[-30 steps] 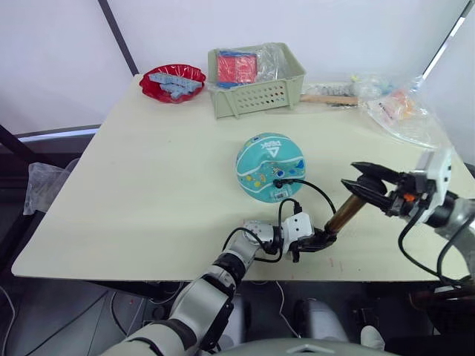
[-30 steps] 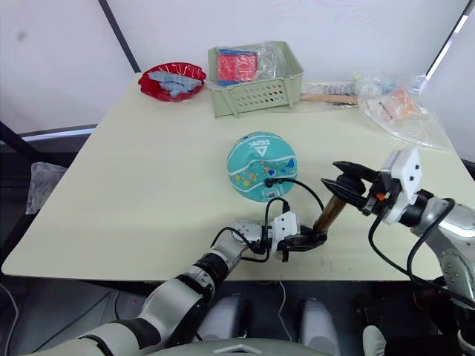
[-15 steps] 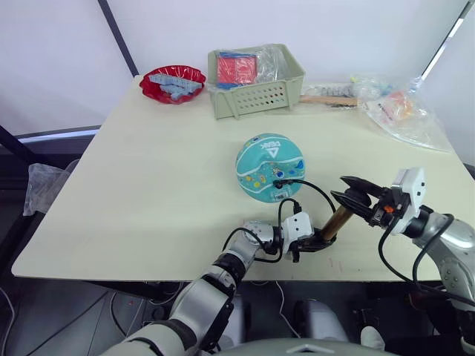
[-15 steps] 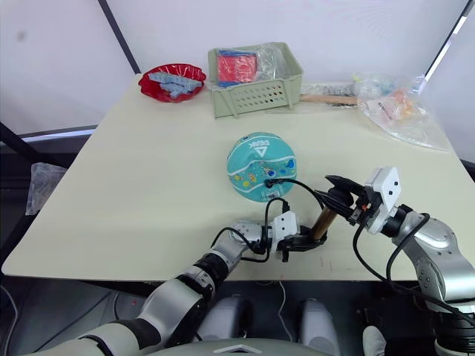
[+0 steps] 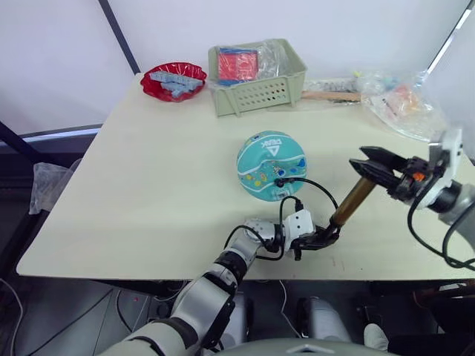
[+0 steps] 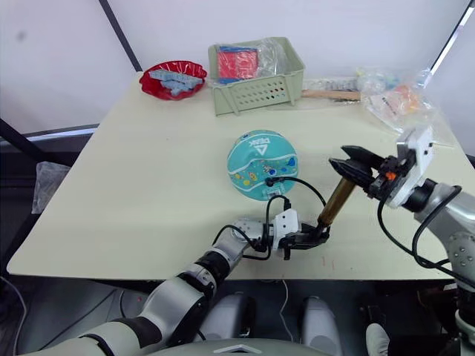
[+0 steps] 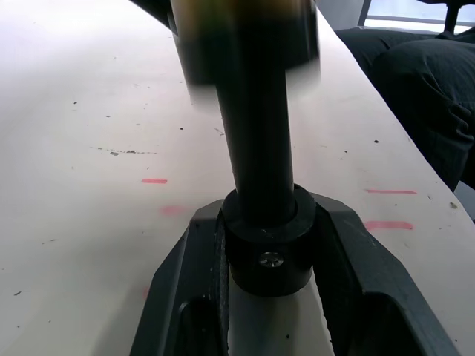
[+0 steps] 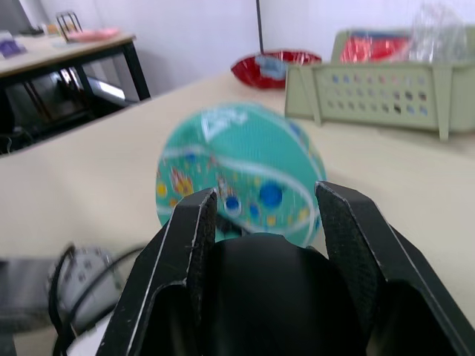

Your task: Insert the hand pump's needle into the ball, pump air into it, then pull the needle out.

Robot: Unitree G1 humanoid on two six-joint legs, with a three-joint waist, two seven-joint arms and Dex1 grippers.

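Left eye view shows the teal ball (image 5: 272, 166) resting near the middle of the table (image 5: 148, 193), with the thin black hose (image 5: 315, 187) running from its near side in a loop back to the hand pump (image 5: 347, 208). The hose tip sits against the ball, so the needle appears already inserted (the pin itself is too small to make out). The left gripper (image 5: 324, 239) clamps the pump's lower black end cap against the tabletop, the fingers (image 7: 356, 274) snug on either side of it in the left wrist view. The right gripper (image 5: 375, 165) is closed around the black T-handle at the top of the slanted gold-bronze barrel. By my judgement the work is in the pumping stage; pulling the needle out is still to come.
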